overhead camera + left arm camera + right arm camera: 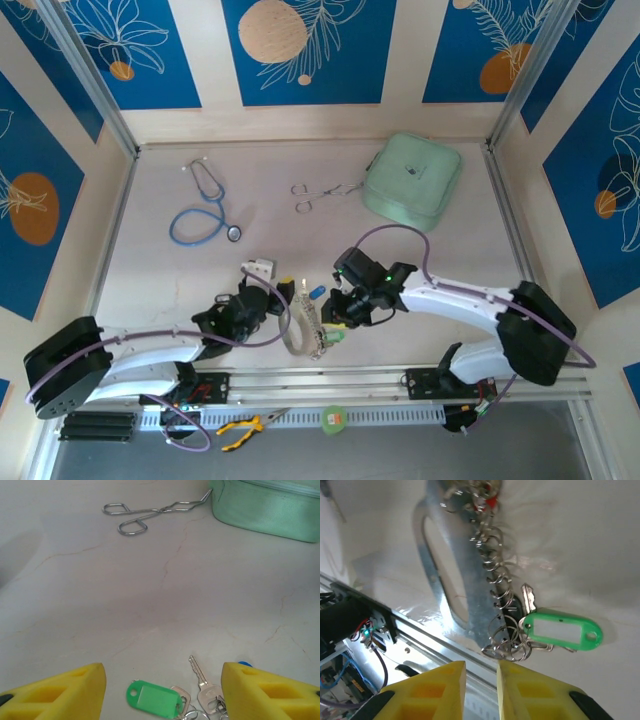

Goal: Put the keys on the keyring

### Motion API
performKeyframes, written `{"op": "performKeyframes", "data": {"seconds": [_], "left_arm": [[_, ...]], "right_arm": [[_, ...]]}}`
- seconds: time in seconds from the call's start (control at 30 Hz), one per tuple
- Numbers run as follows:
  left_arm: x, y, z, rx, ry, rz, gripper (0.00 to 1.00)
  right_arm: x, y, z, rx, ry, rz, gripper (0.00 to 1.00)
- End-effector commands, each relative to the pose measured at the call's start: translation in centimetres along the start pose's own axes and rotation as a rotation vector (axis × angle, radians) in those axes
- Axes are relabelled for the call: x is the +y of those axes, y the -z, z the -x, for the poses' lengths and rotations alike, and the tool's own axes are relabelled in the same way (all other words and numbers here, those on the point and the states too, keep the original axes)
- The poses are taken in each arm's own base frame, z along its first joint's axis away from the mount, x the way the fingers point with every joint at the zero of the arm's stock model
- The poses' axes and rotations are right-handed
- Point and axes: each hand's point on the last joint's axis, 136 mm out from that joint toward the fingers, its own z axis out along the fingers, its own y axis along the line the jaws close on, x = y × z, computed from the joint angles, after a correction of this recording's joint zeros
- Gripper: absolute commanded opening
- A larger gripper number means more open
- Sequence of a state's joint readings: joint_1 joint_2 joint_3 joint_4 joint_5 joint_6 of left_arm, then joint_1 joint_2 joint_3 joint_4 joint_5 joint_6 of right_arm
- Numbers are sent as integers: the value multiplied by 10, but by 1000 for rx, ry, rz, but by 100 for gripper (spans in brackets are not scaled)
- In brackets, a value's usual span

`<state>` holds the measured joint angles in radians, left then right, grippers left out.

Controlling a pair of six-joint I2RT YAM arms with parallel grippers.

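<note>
The keyring (pixel 300 322) is a pale oval loop lying flat near the table's front edge; in the right wrist view it is a metal loop (pixel 465 565) with a row of small split rings. Keys hang from those rings: a green tag (pixel 562 630), a black-headed key (pixel 517 607) and a red head (pixel 491 501). My right gripper (pixel 481 665) hovers at the ring's near end, its jaws a narrow gap apart with nothing between them. My left gripper (pixel 163 672) stands wide open over the green tag (pixel 154 700) and a silver key (pixel 202 680). A blue head (pixel 243 664) peeks past its right finger.
A blue-tubed stethoscope (pixel 205 205) lies at the back left, steel forceps (pixel 320 190) in the back middle, and a mint-green pouch (pixel 412 180) at the back right. An aluminium rail (pixel 330 385) runs along the table's near edge, with yellow-handled pliers (pixel 245 428) below it.
</note>
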<state>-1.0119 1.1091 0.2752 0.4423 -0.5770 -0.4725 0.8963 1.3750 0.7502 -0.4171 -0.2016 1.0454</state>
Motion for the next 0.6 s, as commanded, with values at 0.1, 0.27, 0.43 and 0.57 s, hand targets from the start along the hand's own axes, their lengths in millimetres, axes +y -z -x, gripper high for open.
{"op": "performKeyframes", "data": {"seconds": [0.1, 0.27, 0.43, 0.57], "left_arm": [[-4, 1, 15, -43, 71, -18, 63], [1, 5, 13, -44, 73, -9, 63], [3, 8, 14, -48, 76, -5, 63], [4, 9, 15, -48, 74, -2, 63]], "right_arm": [[3, -27, -4, 131, -82, 5, 25], [-2, -38, 0, 153, -86, -31, 24], [-5, -42, 5, 157, -94, -44, 22], [-11, -43, 5, 159, -109, -61, 21]]}}
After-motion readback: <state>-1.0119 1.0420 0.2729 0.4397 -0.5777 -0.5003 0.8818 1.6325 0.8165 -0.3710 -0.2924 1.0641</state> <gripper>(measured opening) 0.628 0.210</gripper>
